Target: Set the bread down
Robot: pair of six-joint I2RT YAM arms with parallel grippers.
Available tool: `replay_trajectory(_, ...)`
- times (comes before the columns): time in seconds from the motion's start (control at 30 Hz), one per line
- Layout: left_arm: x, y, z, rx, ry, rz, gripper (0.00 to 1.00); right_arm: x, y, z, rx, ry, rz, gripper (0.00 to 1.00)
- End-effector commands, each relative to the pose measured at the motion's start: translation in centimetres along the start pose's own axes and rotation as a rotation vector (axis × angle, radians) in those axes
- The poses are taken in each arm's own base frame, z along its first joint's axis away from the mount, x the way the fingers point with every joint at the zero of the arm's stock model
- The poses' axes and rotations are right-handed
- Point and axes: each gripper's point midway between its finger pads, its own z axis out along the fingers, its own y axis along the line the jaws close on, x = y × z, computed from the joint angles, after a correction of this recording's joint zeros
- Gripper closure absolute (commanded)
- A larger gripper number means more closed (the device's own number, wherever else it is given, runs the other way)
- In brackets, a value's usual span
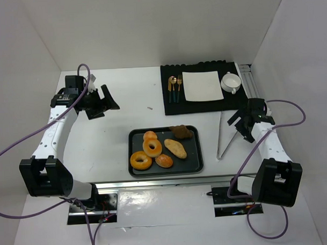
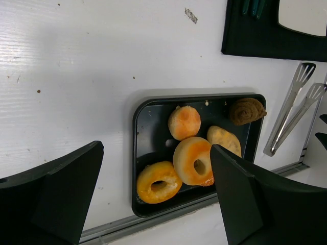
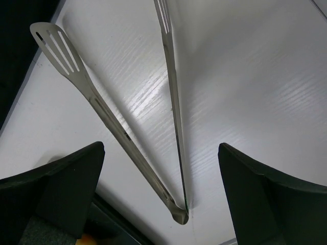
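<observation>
Left gripper gapes wide, holding nothing, over bare table back-left of the tray. Right gripper is just as wide, empty, above the tongs. Both ring breads are in the tray: the flat ring hole-up, the bigger ring tilted against a roll.

The top camera sits high behind the arms and looks down over the whole table, far edge uppermost. The left wrist camera hangs well above the table, tilted toward the tray and the tongs (both also plain from the top). The right wrist camera faces down, very near the same tongs, which nearly fill its frame
</observation>
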Motion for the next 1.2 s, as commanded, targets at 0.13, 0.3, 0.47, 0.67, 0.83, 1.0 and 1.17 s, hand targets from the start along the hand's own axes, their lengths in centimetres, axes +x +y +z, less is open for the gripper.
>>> replay_trajectory(0.13,-0.6,-0.9,-0.5,0.045,-0.008,0.032,0.01,-0.7,0.0,-0.6,-0.044,-0.071,0.017,0.01)
replay_trajectory(0.3,-0.4,-0.9,-0.6,0.047,-0.007,0.032,0.01,1.1,-0.8,-0.1,-0.054,-0.050,-0.032,0.01)
replay_trajectory(0.47,0.1,-0.4,-0.3,0.031,0.006,0.024,0.00,3.4,-0.2,0.1,-0.075,-0.010,-0.100,0.01)
replay_trajectory(0.67,0.0,-0.6,-0.1,0.044,0.001,0.008,0.00,5.1,1.9,0.8,-0.139,0.031,-0.162,0.01)
replay_trajectory(0.83,0.1,-0.4,0.2,0.040,0.009,0.005,0.00,6.4,2.8,1.5,-0.160,0.045,-0.221,0.01)
replay_trajectory(1.0,0.2,-0.3,0.5,0.037,0.018,0.001,0.00,7.4,2.1,3.3,-0.045,0.087,-0.225,0.01)
replay_trajectory(1.17,0.1,-0.1,0.5,0.028,0.014,0.001,0.00,7.6,1.9,4.5,0.008,0.067,-0.235,0.01)
